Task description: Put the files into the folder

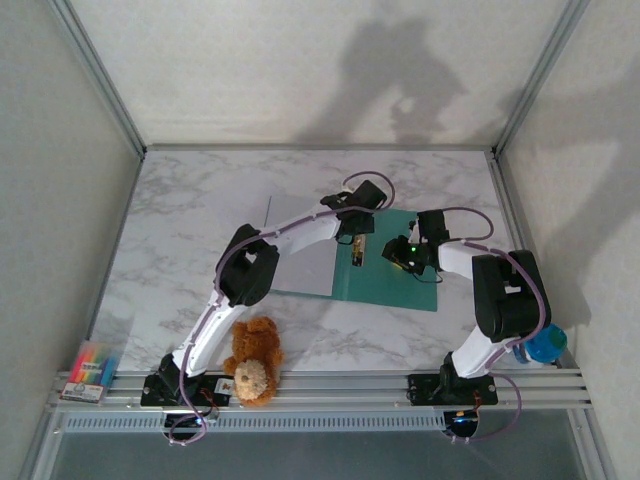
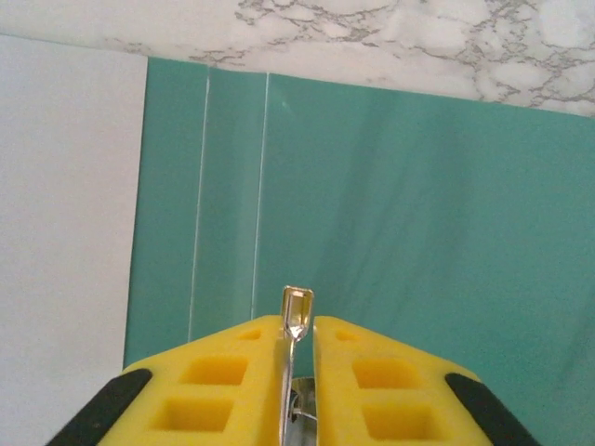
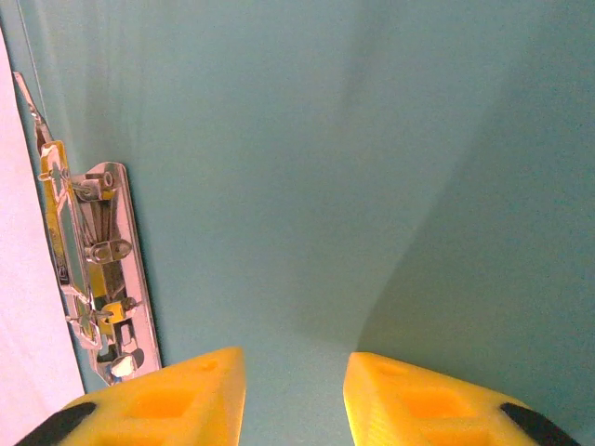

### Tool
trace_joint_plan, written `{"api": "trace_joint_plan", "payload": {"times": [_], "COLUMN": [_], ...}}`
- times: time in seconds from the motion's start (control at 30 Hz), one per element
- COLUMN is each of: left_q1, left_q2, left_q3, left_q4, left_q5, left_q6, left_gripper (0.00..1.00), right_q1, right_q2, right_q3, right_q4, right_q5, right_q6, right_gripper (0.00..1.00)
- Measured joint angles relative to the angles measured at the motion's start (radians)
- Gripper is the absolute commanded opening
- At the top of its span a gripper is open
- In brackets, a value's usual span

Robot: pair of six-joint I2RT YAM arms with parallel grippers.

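Observation:
The teal folder (image 1: 400,287) lies open at the table's middle. The white files (image 1: 300,255) lie flat on its left half, left of the spine creases (image 2: 228,186). My left gripper (image 1: 352,250) hangs over the spine side. Its yellow fingertips (image 2: 297,327) stand a sliver apart around the upright metal clip lever (image 2: 297,307). The lever rests against the left finger, with a thin gap to the right one. My right gripper (image 1: 398,256) hovers open over the bare teal right panel (image 3: 325,167), nothing between its fingers (image 3: 293,362). The metal clip mechanism (image 3: 98,269) sits to its left.
A brown teddy bear (image 1: 253,360) sits at the near edge by the left arm's base. A box of coloured markers (image 1: 90,370) is at the near left corner, and a blue object (image 1: 545,345) is behind the right arm. Walls enclose the marble table (image 1: 180,210).

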Motion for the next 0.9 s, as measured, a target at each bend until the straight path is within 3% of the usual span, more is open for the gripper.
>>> {"api": "trace_joint_plan", "payload": {"times": [0.2,0.33,0.47,0.7,0.9], "left_q1": [0.003,0.009,0.023,0.09,0.225], "left_q2": [-0.001,-0.021,-0.103,-0.397,-0.611], "left_q3": [0.045,0.046,-0.005,-0.28,-0.637], "left_q4": [-0.019,-0.044,-0.058,0.008,0.142], "left_q5": [0.003,-0.002,-0.022,-0.051,-0.019], "left_q6": [0.017,0.031,0.031,0.011,-0.055], "left_gripper": [0.29,0.42,0.42,0.43,0.47], "right_q1": [0.0,0.0,0.0,0.001,0.0], "right_q2": [0.0,0.0,-0.001,-0.001,0.007], "right_q3": [0.003,0.003,0.003,0.009,0.053], "right_q4": [-0.004,-0.005,-0.005,-0.014,-0.077], "right_q5": [0.001,0.003,0.006,0.013,0.072], "right_q6": [0.0,-0.003,-0.005,-0.004,-0.014], "right_gripper": [0.36,0.35,0.35,0.35,0.36]}}
